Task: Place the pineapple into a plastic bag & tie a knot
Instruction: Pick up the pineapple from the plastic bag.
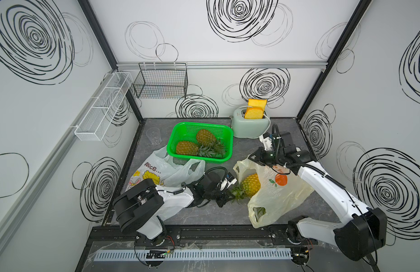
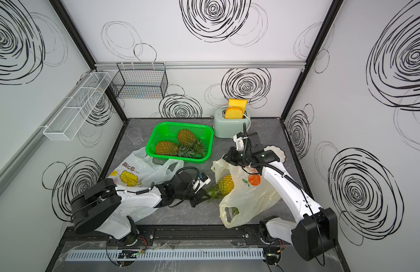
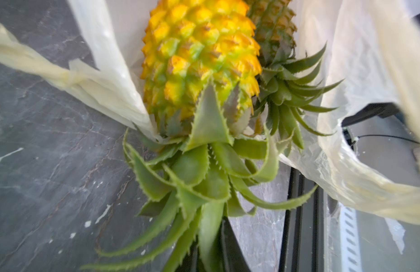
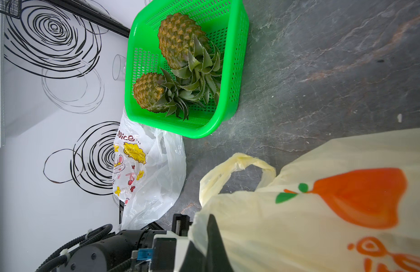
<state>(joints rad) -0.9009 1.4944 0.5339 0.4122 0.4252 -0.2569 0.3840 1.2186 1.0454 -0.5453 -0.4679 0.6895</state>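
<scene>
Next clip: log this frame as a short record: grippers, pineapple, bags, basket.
left gripper: closed on crown of pineapple
right gripper: shut on rim of yellow bag, holding it up
pineapple: lying, body inside bag mouth, crown outside
second pineapple: deeper inside yellow bag
white bag: beside green basket
green basket: two pineapples
knot: none

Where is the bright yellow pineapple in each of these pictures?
Top view: yellow pineapple right of centre, in the cream bag mouth.
Top view: near centre.
Left wrist: close up, crown toward camera.
Right wrist: not visible.
Shared landmark: that cream bag, orange print.
</scene>
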